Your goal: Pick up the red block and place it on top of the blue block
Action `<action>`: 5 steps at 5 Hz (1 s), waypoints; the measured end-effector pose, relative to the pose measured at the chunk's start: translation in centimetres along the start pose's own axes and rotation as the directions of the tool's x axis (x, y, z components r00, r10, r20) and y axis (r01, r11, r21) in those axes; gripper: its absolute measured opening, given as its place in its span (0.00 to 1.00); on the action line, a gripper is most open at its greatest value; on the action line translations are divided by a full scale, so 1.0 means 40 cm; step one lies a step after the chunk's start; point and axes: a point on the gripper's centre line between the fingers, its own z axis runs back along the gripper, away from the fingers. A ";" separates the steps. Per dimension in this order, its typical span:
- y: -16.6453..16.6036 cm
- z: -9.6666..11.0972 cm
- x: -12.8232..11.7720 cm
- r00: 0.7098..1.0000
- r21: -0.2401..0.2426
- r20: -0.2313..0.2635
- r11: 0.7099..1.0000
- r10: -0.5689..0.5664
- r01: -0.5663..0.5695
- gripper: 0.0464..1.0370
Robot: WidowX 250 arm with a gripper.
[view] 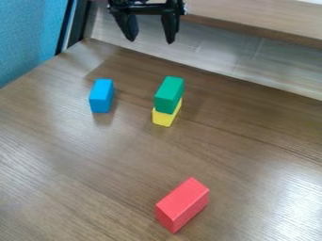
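At the top edge, left of centre, the black gripper (151,38) hangs with its two fingers spread apart and nothing between them. Below it, a green block (169,95) rests on top of a yellow block (165,116), whose lower part shows beneath. To the left of that stack a blue block (101,96) stands on the table. A red block (182,204) lies nearer the camera, below the centre, turned diagonally. The gripper touches none of the blocks.
The brown wooden table (125,155) carries the blocks. Behind its back edge is a pale panel (220,52), with a wooden ledge (252,19) above. A blue partition (28,35) with a dark frame stands at the upper left.
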 end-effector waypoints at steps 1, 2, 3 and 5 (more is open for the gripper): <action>0.002 -0.027 -0.008 0.999 0.002 -0.032 1.000 0.001 -0.001 0.96; -0.004 -0.061 -0.025 0.996 -0.014 -0.088 1.000 -0.016 0.015 0.96; -0.047 -0.088 -0.070 0.989 -0.037 -0.127 0.997 -0.077 0.073 0.96; -0.129 -0.061 -0.218 0.959 -0.112 -0.163 0.971 -0.230 0.213 0.96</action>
